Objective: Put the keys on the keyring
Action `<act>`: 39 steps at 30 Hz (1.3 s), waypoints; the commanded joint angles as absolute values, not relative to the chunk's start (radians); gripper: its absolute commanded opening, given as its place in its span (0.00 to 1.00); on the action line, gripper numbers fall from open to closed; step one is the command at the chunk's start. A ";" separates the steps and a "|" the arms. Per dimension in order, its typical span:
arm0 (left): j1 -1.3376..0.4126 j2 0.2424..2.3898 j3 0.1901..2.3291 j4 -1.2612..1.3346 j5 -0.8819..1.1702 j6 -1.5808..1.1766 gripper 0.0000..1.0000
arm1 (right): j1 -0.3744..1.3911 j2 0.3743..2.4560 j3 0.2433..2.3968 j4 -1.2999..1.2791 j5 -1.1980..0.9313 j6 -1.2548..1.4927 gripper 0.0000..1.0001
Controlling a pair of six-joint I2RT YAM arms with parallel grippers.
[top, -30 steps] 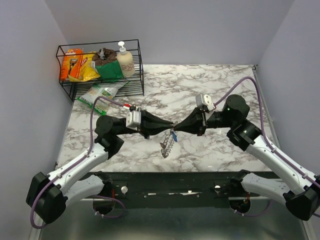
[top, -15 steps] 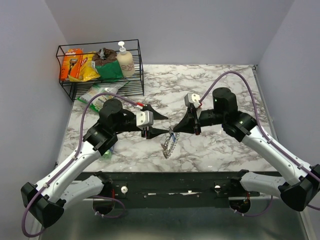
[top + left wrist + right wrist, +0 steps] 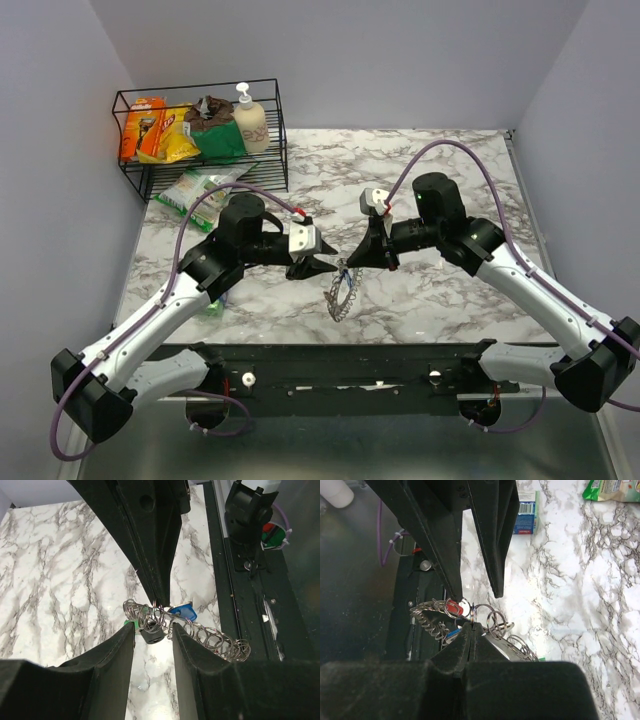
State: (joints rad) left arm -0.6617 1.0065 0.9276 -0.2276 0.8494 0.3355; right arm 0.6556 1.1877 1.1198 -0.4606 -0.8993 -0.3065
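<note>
Two end effectors (image 3: 322,266) (image 3: 352,262) crowd keyring (image 3: 340,295), mid-table (image 3: 450,180).

Left wrist view: my left fingers (image 3: 107,657) blurred, cut off by bottom edge; green key (image 3: 129,624) mostly hidden behind one. Right wrist view: my right fingers (image 3: 452,652) blurred, cover part of keyring (image 3: 427,611); blue key (image 3: 451,634) barely peeks out, blade lost in coils. Top view: keys (image 3: 346,270) too small, only blue readable
</note>
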 commanded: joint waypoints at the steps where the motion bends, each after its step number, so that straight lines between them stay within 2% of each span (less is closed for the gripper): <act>1: -0.676 1.022 0.956 -0.215 0.861 0.338 0.44 | 0.663 1.186 1.154 -0.459 -0.891 -0.314 0.01; 6: -0.693 1.035 0.953 -0.176 0.857 0.318 0.43 | 0.666 1.190 1.152 -0.457 -0.890 -0.313 0.01; 11: -0.706 1.058 0.963 -0.155 0.853 0.313 0.34 | 0.669 1.192 1.149 -0.451 -0.888 -0.310 0.01; 14: -0.713 1.077 0.974 -0.161 0.844 0.311 0.22 | 0.669 1.189 1.147 -0.449 -0.887 -0.310 0.01; 15: -0.715 1.083 0.980 -0.166 0.839 0.314 0.14 | 0.669 1.189 1.147 -0.449 -0.885 -0.311 0.01; 18: -0.719 1.092 0.997 -0.184 0.831 0.324 0.00 | 0.670 1.187 1.147 -0.448 -0.877 -0.310 0.01; 24: -0.719 1.072 0.962 -0.158 0.805 0.319 0.00 | 0.670 1.164 1.137 -0.427 -0.818 -0.285 0.02; 34: -0.722 0.979 0.819 0.115 0.779 0.216 0.00 | 0.670 1.006 1.029 -0.229 -0.726 -0.184 0.46; 39: -0.721 0.951 0.756 0.230 0.779 0.163 0.00 | 0.669 0.960 0.997 -0.192 -0.693 -0.163 0.51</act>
State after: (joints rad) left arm -0.7158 0.9936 0.7906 0.0433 0.7925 0.2268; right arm 0.6621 0.9833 1.0264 -0.2661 -0.7486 -0.2016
